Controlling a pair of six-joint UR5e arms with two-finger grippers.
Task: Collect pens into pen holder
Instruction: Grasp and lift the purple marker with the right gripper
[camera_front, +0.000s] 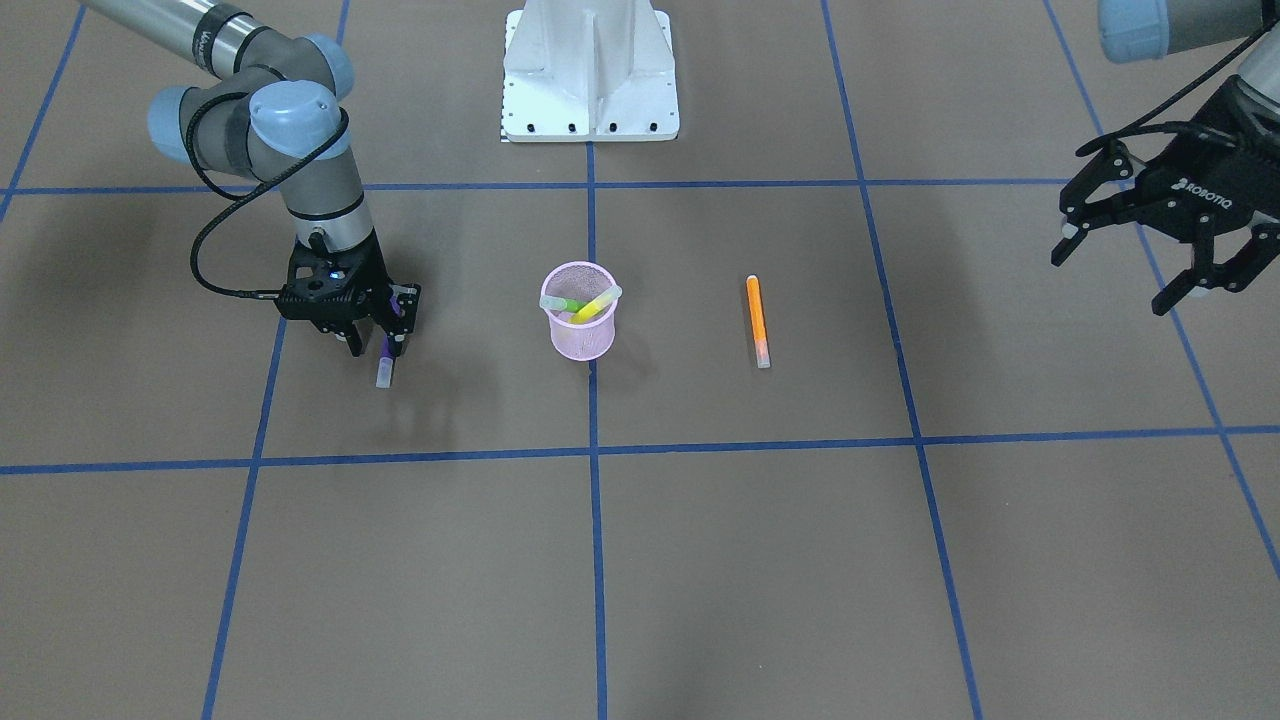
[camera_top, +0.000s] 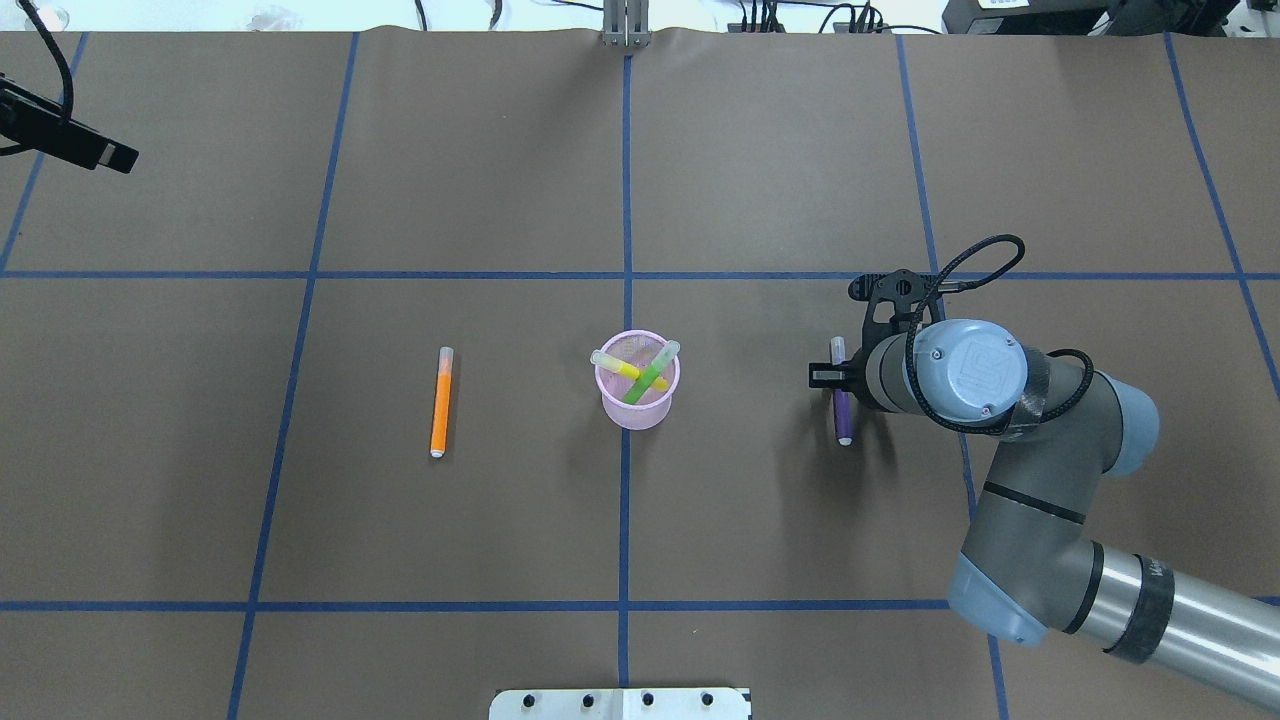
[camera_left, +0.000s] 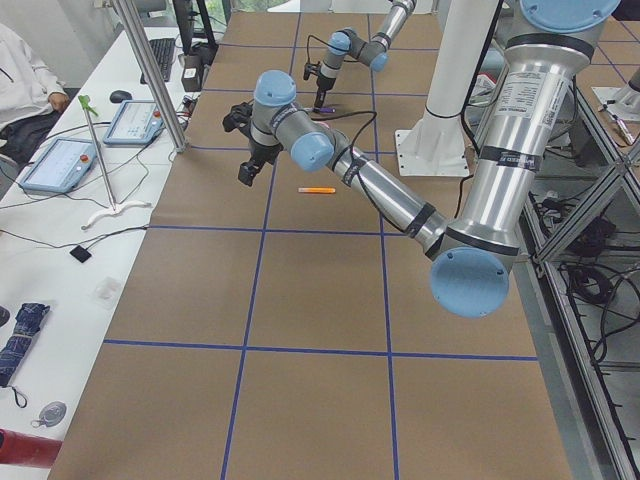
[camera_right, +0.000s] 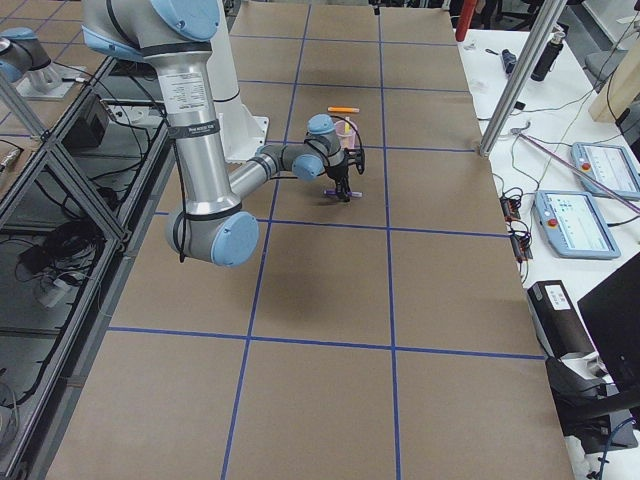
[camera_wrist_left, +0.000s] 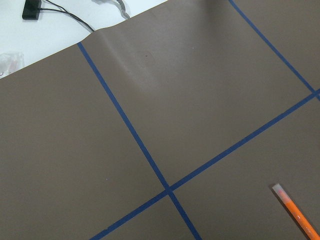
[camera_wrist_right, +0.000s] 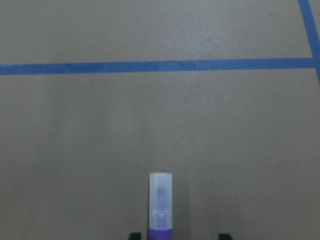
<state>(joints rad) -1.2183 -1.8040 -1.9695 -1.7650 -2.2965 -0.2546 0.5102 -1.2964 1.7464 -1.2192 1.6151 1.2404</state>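
Purple pen (camera_wrist_right: 160, 205) lying between part-open fingers of right gripper (camera_front: 378, 345) (loosely straddled); left gripper (camera_front: 1112, 283) splayed wide, empty.

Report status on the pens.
Right gripper open astride purple pen; left gripper open, aloft. Green pen, yellow pen in pen holder; orange pen lying loose.

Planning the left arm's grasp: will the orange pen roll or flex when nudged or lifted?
The orange pen lies flat and looks round, so a sideways nudge would probably roll it. It is straight and slim: likely stiff and light.
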